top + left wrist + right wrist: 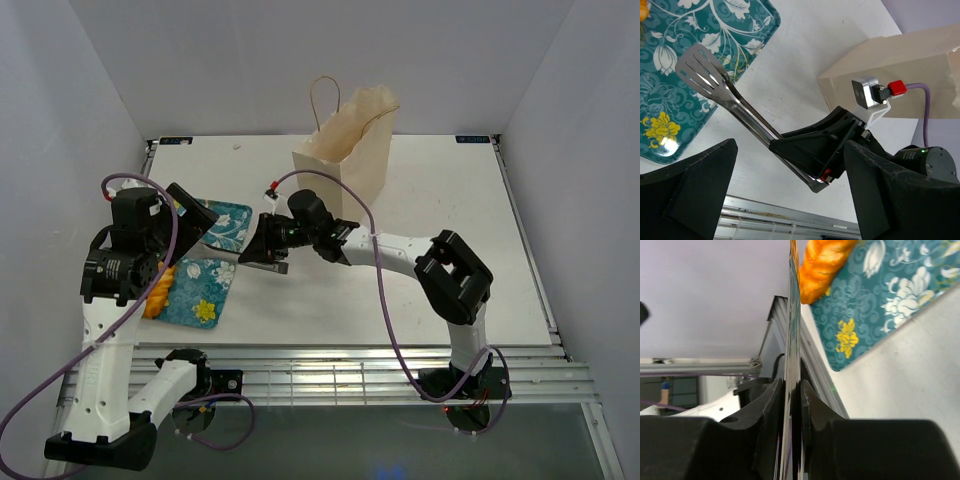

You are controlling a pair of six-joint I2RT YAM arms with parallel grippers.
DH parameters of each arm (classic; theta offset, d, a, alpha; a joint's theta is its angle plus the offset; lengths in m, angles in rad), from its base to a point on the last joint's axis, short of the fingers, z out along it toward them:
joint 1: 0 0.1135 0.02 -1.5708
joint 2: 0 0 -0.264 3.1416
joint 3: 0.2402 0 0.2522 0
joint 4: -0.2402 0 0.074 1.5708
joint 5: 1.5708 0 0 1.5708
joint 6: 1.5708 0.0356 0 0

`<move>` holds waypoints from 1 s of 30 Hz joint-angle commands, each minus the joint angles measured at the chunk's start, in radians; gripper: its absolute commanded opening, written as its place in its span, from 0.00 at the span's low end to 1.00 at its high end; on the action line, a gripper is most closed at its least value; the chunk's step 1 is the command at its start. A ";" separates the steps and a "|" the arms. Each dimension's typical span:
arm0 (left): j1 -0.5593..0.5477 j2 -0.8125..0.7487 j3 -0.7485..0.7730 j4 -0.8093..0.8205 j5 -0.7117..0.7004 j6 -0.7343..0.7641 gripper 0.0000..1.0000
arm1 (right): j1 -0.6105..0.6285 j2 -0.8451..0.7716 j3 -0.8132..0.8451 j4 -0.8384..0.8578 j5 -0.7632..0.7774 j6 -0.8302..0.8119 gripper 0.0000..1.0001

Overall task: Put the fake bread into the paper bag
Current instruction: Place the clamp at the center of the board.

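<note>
One golden-brown fake bread lies at the left edge of the teal floral tray; it also shows in the right wrist view. Other pastries are hidden under my left arm. The paper bag stands upright and open at the back centre, and it also shows in the left wrist view. My right gripper is shut on metal slotted tongs, whose empty head is over the tray's right edge. My left gripper is open and empty above the tray.
The tray fills the near left of the white table. A slatted metal rail runs along the front edge. White walls close in the left, back and right. The right arm's purple cable loops over the table.
</note>
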 commanded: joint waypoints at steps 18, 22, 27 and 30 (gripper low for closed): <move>0.005 0.017 -0.079 0.065 0.241 0.023 0.98 | -0.002 -0.142 -0.111 -0.203 0.294 -0.295 0.15; 0.005 0.020 -0.131 0.134 0.352 0.027 0.98 | -0.001 -0.200 -0.197 -0.218 0.412 -0.377 0.16; 0.005 0.000 -0.258 0.187 0.402 -0.010 0.98 | -0.002 -0.249 -0.255 -0.241 0.550 -0.449 0.16; 0.005 -0.012 -0.297 0.220 0.429 -0.019 0.98 | -0.001 -0.265 -0.306 -0.215 0.607 -0.475 0.17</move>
